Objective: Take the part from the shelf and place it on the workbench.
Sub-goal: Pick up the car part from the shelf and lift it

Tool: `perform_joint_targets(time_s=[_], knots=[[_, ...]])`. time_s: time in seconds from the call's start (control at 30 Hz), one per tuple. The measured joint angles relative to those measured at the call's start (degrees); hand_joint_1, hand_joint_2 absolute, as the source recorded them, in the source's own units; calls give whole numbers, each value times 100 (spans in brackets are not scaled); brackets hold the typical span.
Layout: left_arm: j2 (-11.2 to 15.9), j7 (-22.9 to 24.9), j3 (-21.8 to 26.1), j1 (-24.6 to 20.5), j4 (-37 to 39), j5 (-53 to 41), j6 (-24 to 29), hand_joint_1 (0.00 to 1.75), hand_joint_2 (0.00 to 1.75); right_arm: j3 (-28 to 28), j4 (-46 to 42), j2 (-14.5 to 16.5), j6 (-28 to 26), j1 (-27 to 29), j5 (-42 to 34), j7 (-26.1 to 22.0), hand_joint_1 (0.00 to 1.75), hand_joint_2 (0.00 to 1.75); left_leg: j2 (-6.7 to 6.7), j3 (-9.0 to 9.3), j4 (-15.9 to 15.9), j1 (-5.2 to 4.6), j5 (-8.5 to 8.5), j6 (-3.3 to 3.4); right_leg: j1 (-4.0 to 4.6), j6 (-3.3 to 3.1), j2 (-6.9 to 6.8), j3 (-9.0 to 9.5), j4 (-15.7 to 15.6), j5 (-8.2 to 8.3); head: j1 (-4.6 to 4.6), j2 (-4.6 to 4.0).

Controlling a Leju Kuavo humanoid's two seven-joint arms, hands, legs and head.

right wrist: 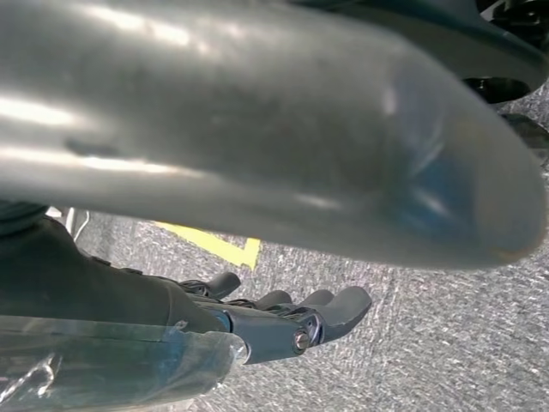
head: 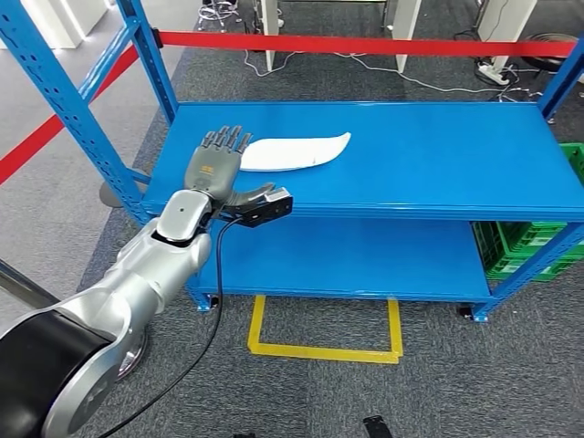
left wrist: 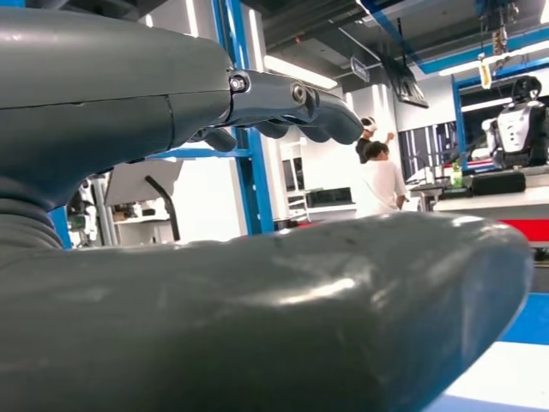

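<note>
On the upper deck of the blue metal shelf [head: 427, 164] you have the flat white elongated part [head: 296, 152], lying flat with its pointed tip toward 3 o'clock and its broad end toward 9 o'clock. Your robot's left hand [head: 222, 162] sits at that broad end, palm down over the shelf surface, its dark fingers [head: 227, 139] stretched out flat and slightly apart toward 12 o'clock, the thick thumb sticking out toward 3 o'clock along the shelf's front edge. The fingers hold nothing; whether the fingertips touch the part's edge you cannot tell from the head view. In the left wrist view the hand's fingers [left wrist: 304, 107] lie straight, with a person in white [left wrist: 378, 180] standing far behind. The right hand [right wrist: 285, 322] hangs over grey carpet [right wrist: 453, 343] beside a yellow tape mark [right wrist: 214, 245], fingers extended and loosely apart, gripping nothing. A red barrier tape [head: 358, 43] runs behind the shelf at 12 o'clock, and a green plastic crate [head: 530, 246] sits at 3 o'clock.
</note>
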Motion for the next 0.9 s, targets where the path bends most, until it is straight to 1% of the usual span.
perform_joint_targets(time_s=[0.03,0.07,0.1,0.17,0.2,0.23,0.27,0.33,0.37,0.4,0.43,0.47,0.5,0.53,0.57,0.6,0.67,0.7,0.73,0.77,0.8,0.83,0.87,0.9], knots=[[-3,0,0,-13,0,0,0,0,0,-1,0,0,-1,-2,1,-1,0,0,-8,186,-360,-9,119,25,12,16,11,-4,8,-9,1,0],[-6,0,0,-24,0,0,0,0,0,-1,0,0,-1,-3,2,-1,0,0,-14,316,-611,-17,175,35,19,41,19,-11,7,-12,5,0],[-9,0,0,-28,0,0,-1,0,0,-1,0,0,-1,0,2,-1,0,0,-19,384,-744,-25,173,39,24,70,25,-18,2,-13,6,0],[-13,0,0,-18,-1,-1,-4,0,0,-1,0,0,-3,8,2,-1,0,0,-14,406,-809,-27,156,58,15,140,33,-22,-29,-9,9,0],[-16,0,0,-14,-1,-1,-6,0,0,-2,0,0,-5,13,2,-1,0,0,-10,416,-830,-22,163,83,11,168,20,-34,-10,-37,9,0],[-21,-2,0,-14,-1,-1,-8,0,0,-2,0,0,-6,16,2,-1,0,0,-6,429,-849,-13,169,113,11,191,1,-80,89,-113,20,0],[-29,-4,0,-15,-1,-1,-10,0,0,-3,0,0,-6,16,2,-1,0,0,0,442,-867,-4,174,139,15,204,-24,-184,312,-245,31,0],[-38,-8,-1,0,0,-1,-20,0,0,-4,0,0,-4,17,2,-1,0,0,14,451,-869,-10,164,171,26,219,-64,-523,1030,-579,50,0],[-40,-9,-1,20,0,-1,-26,0,0,-5,0,0,-4,21,3,-1,0,0,22,453,-869,-14,160,179,28,226,-74,-686,1351,-681,51,0],[-41,-9,-2,40,0,-1,-31,0,0,-6,0,-1,-9,27,4,-1,0,0,30,456,-868,-17,155,184,29,232,-83,-773,1503,-684,53,0],[-43,-9,-2,55,0,-1,-33,0,0,-9,0,-2,-14,32,5,-1,0,0,35,462,-867,-17,151,183,28,235,-95,-752,1431,-577,54,0],[-45,-9,-2,63,0,-2,-35,0,0,-12,0,-4,-20,35,5,-1,0,0,38,471,-866,-15,146,177,26,237,-115,-626,1153,-387,54,0],[-46,-10,-2,62,0,-2,-36,0,0,-15,0,-5,-24,32,6,-1,0,0,40,482,-861,-13,136,162,23,238,-151,-439,758,-185,55,0],[-46,-13,-2,56,0,-3,-36,0,0,-17,1,-5,-22,26,6,0,0,0,41,484,-846,-24,125,138,26,233,-187,-251,385,-46,58,0],[-44,-15,-2,50,0,-3,-37,0,0,-17,1,-4,-21,17,7,1,0,0,42,482,-834,-37,119,111,29,212,-211,-121,127,32,57,0],[-42,-18,-3,47,0,-4,-38,0,0,-19,2,-3,-20,11,8,1,0,0,46,476,-826,-50,119,83,36,185,-219,-61,5,47,54,0],[-39,-22,-5,49,-1,-3,-43,0,0,-21,2,-2,-34,6,11,2,0,0,70,470,-829,-56,127,33,48,104,-179,-63,-12,46,42,0],[-40,-24,-7,49,-2,-2,-45,0,0,-24,2,-3,-53,7,14,1,0,0,81,464,-811,-48,104,4,48,70,-160,-63,-16,55,36,0],[-41,-24,-8,45,-3,-1,-48,0,0,-26,1,-3,-72,5,16,-2,0,0,90,429,-726,-42,37,-27,43,35,-143,-59,-23,62,26,0],[-41,-24,-9,41,-4,1,-49,0,0,-27,1,-4,-89,0,18,-7,0,0,92,344,-537,-38,-82,-56,34,5,-130,-52,-30,68,20,0],[-40,-24,-9,40,-4,2,-51,0,0,-28,0,-4,-98,-5,20,-11,0,0,91,199,-231,-35,-245,-78,31,-16,-118,-48,-32,68,12,0],[-39,-24,-9,45,-4,2,-53,0,0,-29,0,-4,-101,-8,21,-14,0,0,91,10,155,-34,-419,-91,30,-30,-106,-47,-33,66,7,0],[-38,-24,-10,59,-4,2,-56,0,0,-31,0,-5,-101,-6,21,-16,0,0,91,-173,511,-34,-552,-97,31,-38,-94,-46,-33,65,9,0],[-36,-24,-10,73,-4,2,-61,0,0,-32,0,-5,-101,-2,21,-16,0,0,90,-297,736,-34,-597,-97,31,-40,-80,-45,-32,63,8,0]])
